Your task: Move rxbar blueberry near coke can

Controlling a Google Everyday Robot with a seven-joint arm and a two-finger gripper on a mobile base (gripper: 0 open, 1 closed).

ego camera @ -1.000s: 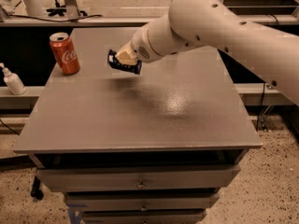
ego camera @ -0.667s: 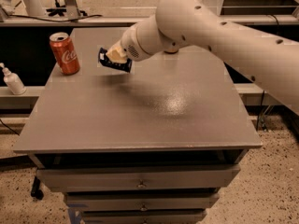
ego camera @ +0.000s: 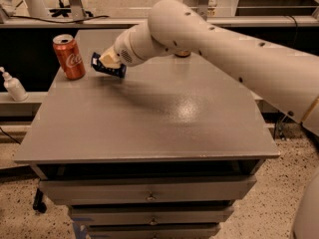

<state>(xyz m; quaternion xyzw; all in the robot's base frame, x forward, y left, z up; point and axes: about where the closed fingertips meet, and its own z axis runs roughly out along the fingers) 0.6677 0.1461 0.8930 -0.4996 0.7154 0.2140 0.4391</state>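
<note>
Where the counter reaches its far left corner, the gripper hangs low over the grey top, just to the right of the coke can. Its jaws are closed on the rxbar blueberry, with the pale jaw tips pressing the dark wrapper from above. The bar sits in that grip tilted, its left end higher and pointing toward the can. Its lower edge is clear of the counter, and a soft shadow lies just beneath it. A narrow gap separates the bar from the can, which stands upright on the counter with its silver top showing.

The arm comes in from the right edge, high above the counter, and runs as a thick white tube to a rounded joint near the top centre. From there it bends down and to the left into the short wrist section that carries the gripper. A small brown object peeks out from under the arm at the counter's far edge, mostly hidden. A white pump bottle stands on a lower ledge to the left, and drawers sit under the counter.
</note>
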